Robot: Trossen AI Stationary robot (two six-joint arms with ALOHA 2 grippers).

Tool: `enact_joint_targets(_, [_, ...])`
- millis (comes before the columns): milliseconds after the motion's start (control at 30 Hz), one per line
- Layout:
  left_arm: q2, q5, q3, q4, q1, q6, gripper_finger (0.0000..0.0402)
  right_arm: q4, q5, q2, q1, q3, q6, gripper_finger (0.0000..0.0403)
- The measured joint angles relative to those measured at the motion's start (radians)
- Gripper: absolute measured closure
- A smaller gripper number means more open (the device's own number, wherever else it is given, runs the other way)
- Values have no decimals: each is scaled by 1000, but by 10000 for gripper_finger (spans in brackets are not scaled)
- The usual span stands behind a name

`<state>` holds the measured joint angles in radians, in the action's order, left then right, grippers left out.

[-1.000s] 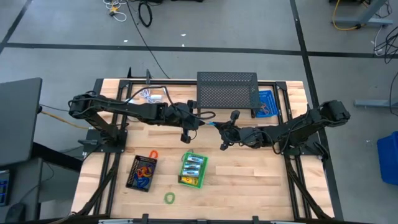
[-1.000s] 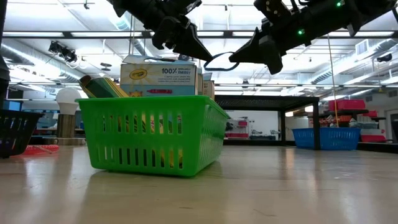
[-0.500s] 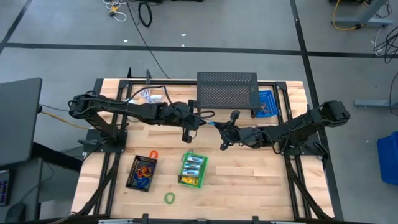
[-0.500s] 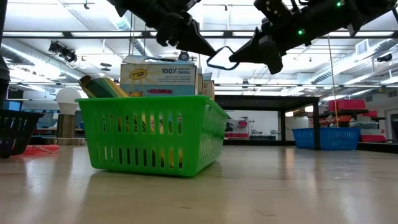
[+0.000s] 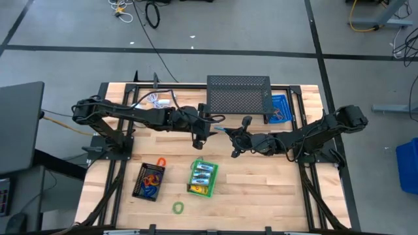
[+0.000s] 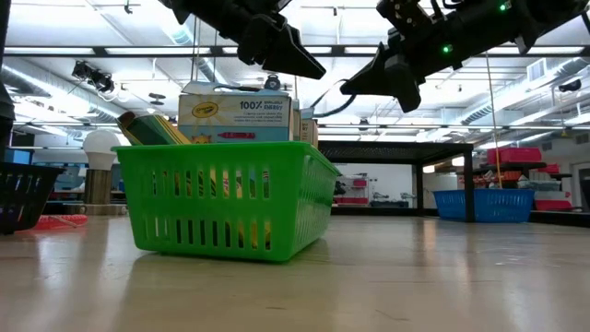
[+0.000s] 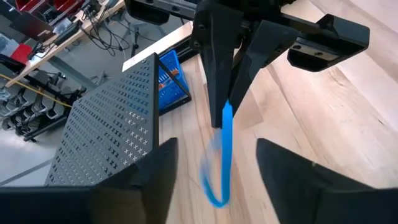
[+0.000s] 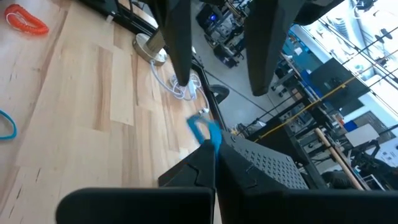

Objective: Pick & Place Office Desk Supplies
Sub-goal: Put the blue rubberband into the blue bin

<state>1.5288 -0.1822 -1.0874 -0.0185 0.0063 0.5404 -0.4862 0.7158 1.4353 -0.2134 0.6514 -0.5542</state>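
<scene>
A thin blue loop (image 7: 222,155) hangs in the air over the table's middle, with my right gripper (image 7: 226,104) shut on it. My left gripper (image 7: 216,186) faces it from the table's left, open; its fingers stand either side of the loop's free end without touching. From above, the left gripper (image 5: 210,125) and the right gripper (image 5: 226,133) nearly meet tip to tip. A green basket (image 5: 202,177) on the near side of the table holds yellow crayon boxes (image 6: 235,115). A black basket (image 5: 149,181) left of it holds orange and blue loops. My right gripper pinches one end of the blue loop (image 7: 227,113) between its two fingertips. Its fingers come about level from the table's right. The loop is clear of the table and droops slack from the fingertips toward the left gripper.
A black mesh stand (image 5: 238,98) and a blue basket (image 5: 279,108) are at the far edge, a white coiled cable (image 5: 157,99) at the far left. A green loop (image 5: 177,207) and an orange loop (image 5: 161,160) lie loose on the wood.
My left gripper has opened and let go of the blue loop, staying where it was. The loop, before stretched between the two grippers, now droops slack from the right gripper alone.
</scene>
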Motion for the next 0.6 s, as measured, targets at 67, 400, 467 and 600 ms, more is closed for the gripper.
enact_joint_targets(67, [0, 0, 0, 0, 0, 2, 159, 2, 0, 0, 0, 0, 8, 403])
enact_joint_targets(400, [0, -6, 0, 108, 2, -51, 138, -25, 64, 0, 14, 0, 61, 403])
enact_joint_targets(467, [0, -23, 0, 131, 1, -62, 138, -42, 118, 0, 22, 0, 72, 403])
enact_joint_targets(600, [0, -61, 0, 159, 0, -84, 138, -66, 256, 0, 39, -1, 79, 403])
